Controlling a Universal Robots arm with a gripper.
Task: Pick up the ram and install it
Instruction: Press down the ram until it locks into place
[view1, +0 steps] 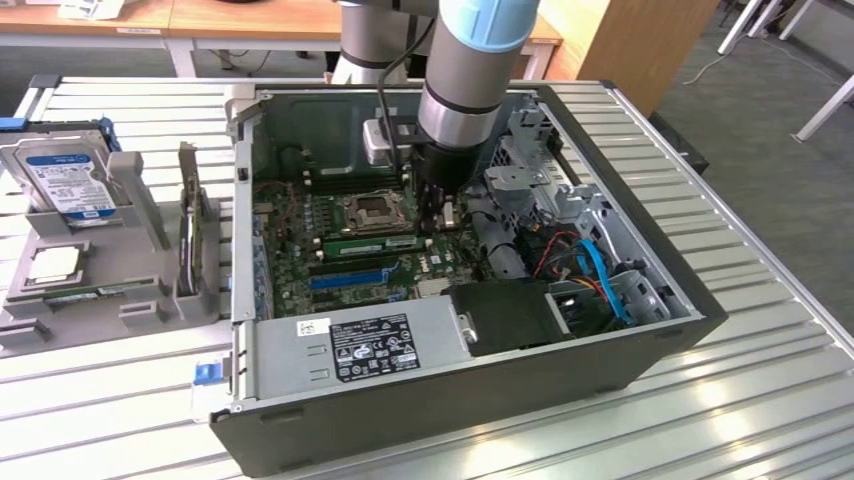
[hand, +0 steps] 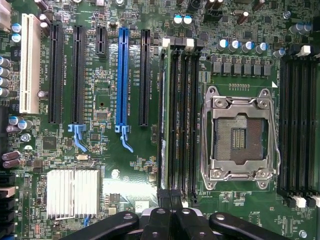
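An open computer case (view1: 467, 405) lies on its side on a slatted metal bench (view1: 761, 400), and the robot arm reaches straight down into it over the green main board. In the exterior view the gripper (view1: 447, 215) hangs low above the board, just to the exterior view's right of the empty processor socket (view1: 371, 210).

One ram (view1: 374, 243) sits edge-up in a memory slot just beside that socket, on the side nearer the grey power supply (view1: 374, 345). In the wrist view the same ram (hand: 162, 125) shows as a thin green strip in the outermost of the black slots, between the socket (hand: 240, 132) and the long blue card slot (hand: 121, 80).

The gripper (hand: 172, 217) is over one end of that bank of slots. Its two black fingers (hand: 160, 220) are drawn together, with nothing visible between them. Whether they touch the ram cannot be told.

A second ram (view1: 94, 293) lies flat in a grey holder (view1: 147, 300) on the bench, at the exterior view's left of the case. A blue-labelled hard drive (view1: 67, 180) stands in the same holder.
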